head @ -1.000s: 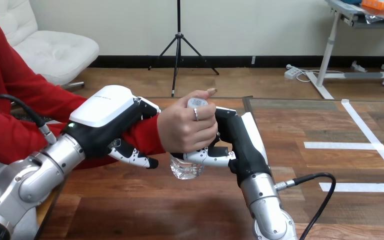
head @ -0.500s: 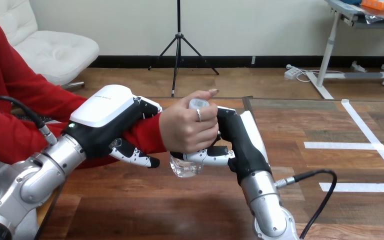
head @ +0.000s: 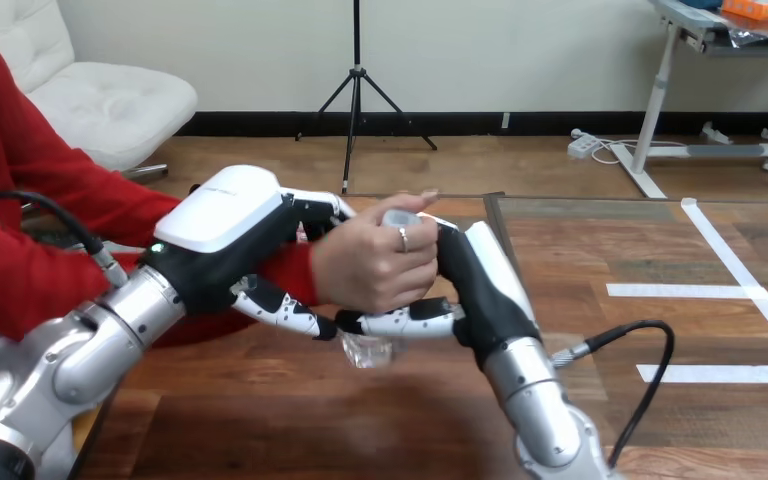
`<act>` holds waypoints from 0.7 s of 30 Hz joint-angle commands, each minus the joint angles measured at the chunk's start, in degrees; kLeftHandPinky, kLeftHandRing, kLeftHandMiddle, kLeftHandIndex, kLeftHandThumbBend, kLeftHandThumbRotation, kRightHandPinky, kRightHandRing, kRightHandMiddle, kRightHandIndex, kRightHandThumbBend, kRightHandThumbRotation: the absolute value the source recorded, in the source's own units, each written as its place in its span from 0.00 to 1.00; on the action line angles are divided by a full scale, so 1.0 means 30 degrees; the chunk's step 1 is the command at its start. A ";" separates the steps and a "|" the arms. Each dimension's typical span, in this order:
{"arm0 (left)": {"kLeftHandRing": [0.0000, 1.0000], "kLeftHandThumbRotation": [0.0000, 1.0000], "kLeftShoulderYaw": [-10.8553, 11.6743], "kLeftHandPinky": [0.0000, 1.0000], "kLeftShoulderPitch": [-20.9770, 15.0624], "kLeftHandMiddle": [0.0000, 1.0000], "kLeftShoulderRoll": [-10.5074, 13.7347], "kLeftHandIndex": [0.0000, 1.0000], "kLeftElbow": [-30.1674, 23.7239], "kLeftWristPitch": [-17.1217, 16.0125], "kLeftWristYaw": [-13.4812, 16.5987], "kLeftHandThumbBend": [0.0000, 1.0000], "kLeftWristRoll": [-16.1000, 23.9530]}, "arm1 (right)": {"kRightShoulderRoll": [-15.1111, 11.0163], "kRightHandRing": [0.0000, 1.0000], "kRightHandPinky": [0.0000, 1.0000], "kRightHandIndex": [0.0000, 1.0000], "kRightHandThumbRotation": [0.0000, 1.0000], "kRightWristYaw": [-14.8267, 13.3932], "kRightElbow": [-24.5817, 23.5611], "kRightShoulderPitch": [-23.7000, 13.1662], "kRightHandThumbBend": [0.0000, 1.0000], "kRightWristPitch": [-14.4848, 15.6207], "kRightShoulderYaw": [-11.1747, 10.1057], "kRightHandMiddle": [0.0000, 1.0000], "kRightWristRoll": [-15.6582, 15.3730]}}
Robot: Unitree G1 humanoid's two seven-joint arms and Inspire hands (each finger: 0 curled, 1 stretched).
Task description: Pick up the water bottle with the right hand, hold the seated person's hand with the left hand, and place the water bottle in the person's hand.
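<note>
Over table (head: 360, 420), right hand (head: 468, 275) grips water bottle (head: 367, 350); left hand (head: 225, 225) opens around person's wrist (head: 298, 268).

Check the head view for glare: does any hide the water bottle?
Head view: even lighting; a sheen on the table at right; the left hand is bright on its white shell, edges intact; the water bottle shows its clear base under the person's hand, no glare hiding it.

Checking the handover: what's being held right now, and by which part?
The water bottle: the person's hand wraps its upper part, the right hand grips just below.
</note>
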 commanded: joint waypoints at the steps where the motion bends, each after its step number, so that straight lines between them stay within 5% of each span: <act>1: 0.88 0.48 0.0499 0.82 -0.0804 0.90 -0.0219 0.93 -0.2049 0.0127 0.0453 0.99 0.0006 | -0.0028 0.99 0.97 0.99 0.44 0.0358 -0.1196 -0.1285 1.00 0.0275 0.0200 0.99 0.0043; 8: 0.97 0.54 0.0464 0.96 -0.0524 0.98 0.0180 0.99 -0.3001 0.0627 0.0754 1.00 0.0744 | -0.0266 1.00 1.00 1.00 0.51 0.0396 -0.1503 -0.1132 1.00 0.0651 0.0397 1.00 -0.0140; 21: 1.00 0.61 0.0628 1.00 -0.0104 1.00 0.0498 1.00 -0.3921 0.1020 0.1064 1.00 0.1451 | -0.0396 1.00 1.00 1.00 0.60 0.0442 -0.1498 -0.1056 1.00 0.0819 0.0547 1.00 -0.0165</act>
